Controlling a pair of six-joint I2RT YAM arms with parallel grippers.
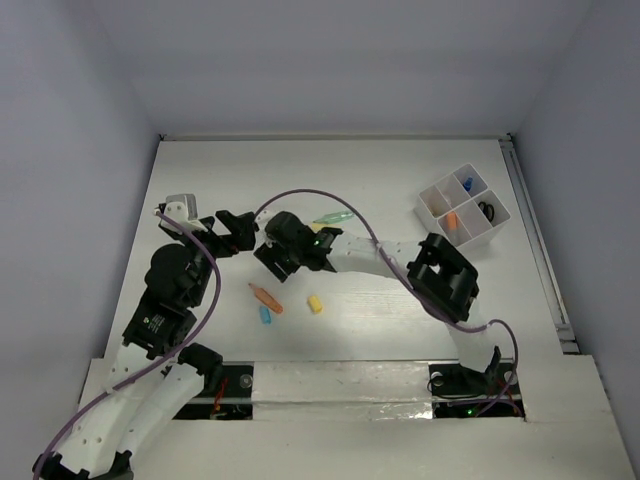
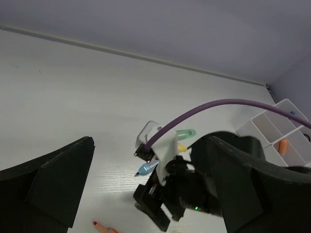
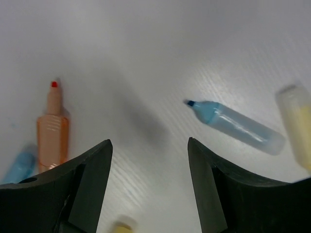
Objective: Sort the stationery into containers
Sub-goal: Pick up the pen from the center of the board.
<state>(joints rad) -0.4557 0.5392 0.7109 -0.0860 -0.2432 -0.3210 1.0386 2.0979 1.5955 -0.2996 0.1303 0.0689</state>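
Observation:
My right gripper [image 1: 275,262] is open and empty, low over the table centre. In the right wrist view its fingers [image 3: 82,184] frame bare table; a light blue pen [image 3: 238,127] lies just beyond the right finger, and an orange pen [image 3: 52,131] and a blue cap [image 3: 19,167] lie to the left. Yellow pieces show at the right edge [image 3: 297,124] and the bottom [image 3: 121,227]. My left gripper [image 1: 238,232] is open and empty, facing the right gripper [image 2: 170,194]. A green piece [image 1: 333,217] lies behind. The divided tray [image 1: 440,195] stands at the far right.
In the top view an orange pen [image 1: 265,297], a blue cap [image 1: 265,315] and a yellow piece [image 1: 316,304] lie near the front centre. The tray holds an orange piece [image 1: 452,222], a blue piece [image 1: 467,184] and a dark ring [image 1: 487,211]. A purple cable [image 2: 218,104] arcs over the right arm.

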